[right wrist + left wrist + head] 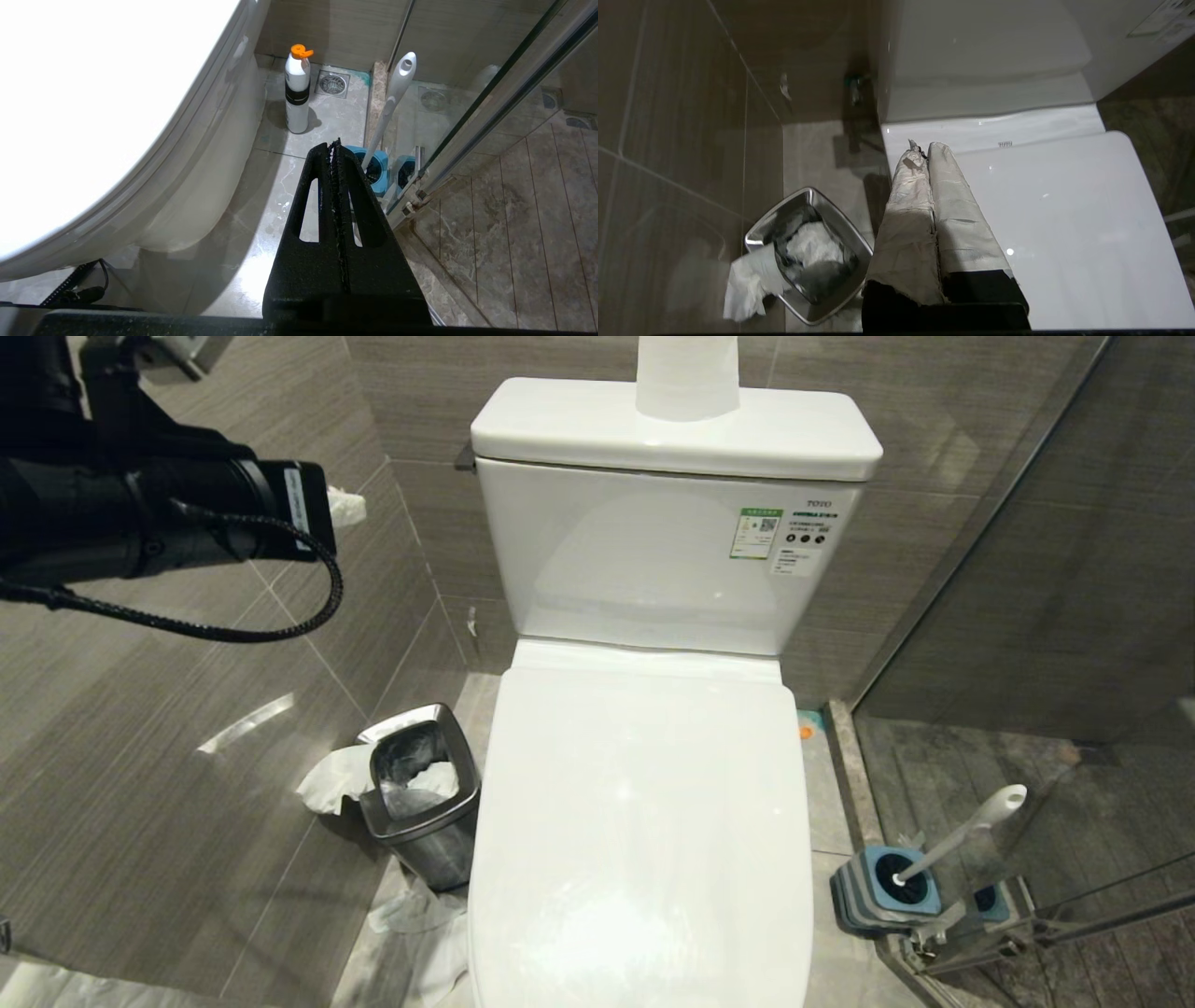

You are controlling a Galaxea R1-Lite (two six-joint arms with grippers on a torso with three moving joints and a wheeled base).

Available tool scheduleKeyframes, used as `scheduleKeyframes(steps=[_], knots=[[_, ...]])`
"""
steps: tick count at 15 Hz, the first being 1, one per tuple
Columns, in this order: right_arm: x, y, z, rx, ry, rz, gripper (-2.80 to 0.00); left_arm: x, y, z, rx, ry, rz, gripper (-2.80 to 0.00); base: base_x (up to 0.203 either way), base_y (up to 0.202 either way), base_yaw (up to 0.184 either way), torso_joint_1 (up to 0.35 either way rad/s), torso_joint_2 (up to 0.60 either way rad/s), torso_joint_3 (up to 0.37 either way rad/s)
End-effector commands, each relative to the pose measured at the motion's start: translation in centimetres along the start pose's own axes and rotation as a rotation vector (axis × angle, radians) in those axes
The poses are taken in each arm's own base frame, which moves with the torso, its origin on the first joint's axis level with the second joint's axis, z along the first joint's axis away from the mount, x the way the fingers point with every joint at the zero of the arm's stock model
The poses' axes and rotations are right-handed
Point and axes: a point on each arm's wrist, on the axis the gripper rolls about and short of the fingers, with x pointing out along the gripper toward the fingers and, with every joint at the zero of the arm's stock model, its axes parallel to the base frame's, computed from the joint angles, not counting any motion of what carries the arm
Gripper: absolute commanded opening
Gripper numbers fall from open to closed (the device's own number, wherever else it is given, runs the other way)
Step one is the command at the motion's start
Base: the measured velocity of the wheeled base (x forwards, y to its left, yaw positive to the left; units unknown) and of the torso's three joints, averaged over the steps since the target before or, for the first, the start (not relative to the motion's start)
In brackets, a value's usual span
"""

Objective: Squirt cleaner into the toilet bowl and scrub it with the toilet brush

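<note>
The toilet's white lid [644, 821] is down, so the inside of the toilet bowl is hidden; its outer wall [196, 186] shows in the right wrist view. The cleaner [297, 93], a white bottle with an orange cap, stands on the floor to the right of the toilet. The toilet brush [962, 831] leans in its blue holder [882, 887] by the glass door. My left arm [187, 513] is raised at the upper left. The left gripper [924, 148], with tape-wrapped fingers, is shut and empty above the lid's left rear corner. My right gripper [335, 145] hangs shut and empty above the floor, short of the holder [373, 170].
A steel waste bin [420, 803] with crumpled paper stands left of the toilet, and more paper lies on the floor. A white paper roll [688, 373] sits on the tank lid. A glass shower door [1027, 616] and its rail close off the right side.
</note>
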Motion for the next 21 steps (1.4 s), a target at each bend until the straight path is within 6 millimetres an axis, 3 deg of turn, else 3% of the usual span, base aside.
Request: scheduleKeyframes(steps=[1, 4, 6, 9, 12, 17, 21], knots=[[0.0, 0.0, 0.0, 0.0, 0.0, 0.001, -2.8, -2.9, 0.0, 2.1, 0.026, -0.098, -0.001, -2.8, 0.0, 0.0, 0.0, 0.0, 0.0, 0.0], [0.0, 0.0, 0.0, 0.0, 0.0, 0.001, -2.8, -7.4, 0.1, 3.8, 0.043, -0.199, 0.003, -2.8, 0.0, 0.0, 0.0, 0.0, 0.0, 0.0], [0.0, 0.0, 0.0, 0.0, 0.001, 0.001, -2.8, -11.7, 0.4, 4.6, 0.044, -0.267, 0.015, -2.8, 0.0, 0.0, 0.0, 0.0, 0.0, 0.0], [0.0, 0.0, 0.0, 0.0, 0.0, 0.001, -2.8, -19.0, 0.6, 4.2, 0.052, -0.306, 0.043, -2.8, 0.0, 0.0, 0.0, 0.0, 0.0, 0.0], [0.0, 0.0, 0.0, 0.0, 0.0, 0.001, -2.8, -24.5, 0.8, 3.4, 0.066, -0.359, 0.08, -2.8, 0.0, 0.0, 0.0, 0.0, 0.0, 0.0], [0.0, 0.0, 0.0, 0.0, 0.0, 0.001, -2.8, -28.1, 0.9, 2.5, 0.303, -0.406, 0.172, -2.8, 0.0, 0.0, 0.0, 0.0, 0.0, 0.0], [0.0, 0.0, 0.0, 0.0, 0.002, 0.001, -2.8, -30.9, 0.9, 0.7, 0.305, -0.441, 0.208, -2.8, 0.0, 0.0, 0.0, 0.0, 0.0, 0.0]])
